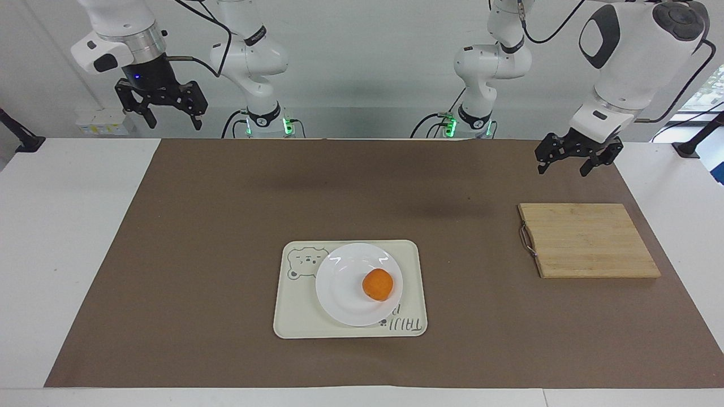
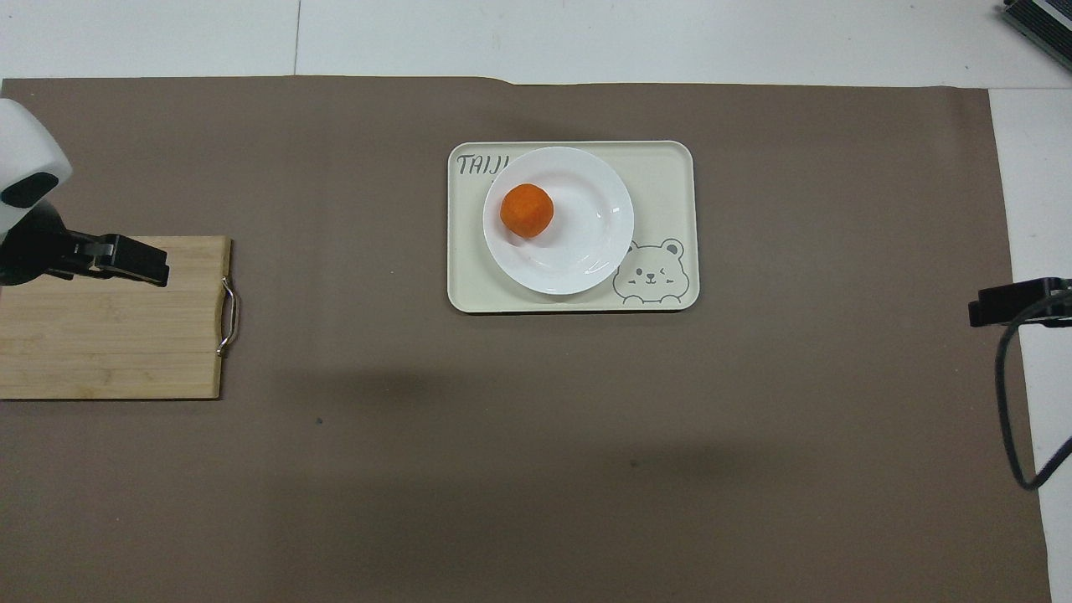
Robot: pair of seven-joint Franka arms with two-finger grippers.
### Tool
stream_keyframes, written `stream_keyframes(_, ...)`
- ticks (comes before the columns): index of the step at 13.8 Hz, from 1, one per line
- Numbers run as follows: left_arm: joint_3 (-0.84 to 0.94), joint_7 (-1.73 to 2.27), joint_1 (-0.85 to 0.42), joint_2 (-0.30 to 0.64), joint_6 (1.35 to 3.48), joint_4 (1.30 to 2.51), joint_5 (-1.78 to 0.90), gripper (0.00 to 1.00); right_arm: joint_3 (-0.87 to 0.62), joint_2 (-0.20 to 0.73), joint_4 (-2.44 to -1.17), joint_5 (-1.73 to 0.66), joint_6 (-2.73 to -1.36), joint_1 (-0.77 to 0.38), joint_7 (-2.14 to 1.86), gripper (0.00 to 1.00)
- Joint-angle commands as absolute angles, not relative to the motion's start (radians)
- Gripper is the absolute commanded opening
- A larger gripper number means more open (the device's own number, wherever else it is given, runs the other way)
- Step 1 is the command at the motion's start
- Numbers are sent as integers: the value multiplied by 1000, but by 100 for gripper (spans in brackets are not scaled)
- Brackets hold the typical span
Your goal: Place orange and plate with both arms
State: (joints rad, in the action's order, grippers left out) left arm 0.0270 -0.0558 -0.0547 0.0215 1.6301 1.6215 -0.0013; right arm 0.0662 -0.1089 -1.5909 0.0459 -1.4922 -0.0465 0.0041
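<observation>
Left gripper [image 1: 578, 164], jaws apart, hangs empty over the mat [image 1: 226, 226] by the board [image 1: 588, 240]; right gripper [image 1: 160, 117], jaws apart, waits raised. Tray [image 2: 662, 176] reads "TAIJI". On it, the glossy white plate [image 1: 339, 288] holds the dimpled orange [image 1: 378, 284].

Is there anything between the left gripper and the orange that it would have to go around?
Nothing visible. The left gripper hangs open, up beside the cutting board; only bare brown mat separates it from the orange, which sits on the plate on the tray.
</observation>
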Motion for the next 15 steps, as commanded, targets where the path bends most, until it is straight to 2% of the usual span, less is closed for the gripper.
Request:
stream_keyframes(1, 35, -66, -44, 15, 1621, 1618, 20, 100, 61, -120, -1600, 49, -1491, -38, -11, 100)
stream_keyframes(15, 35, -64, -44, 15, 1621, 1618, 20, 100, 64, -110, -1601, 49, -1508, -37, 66, 100)
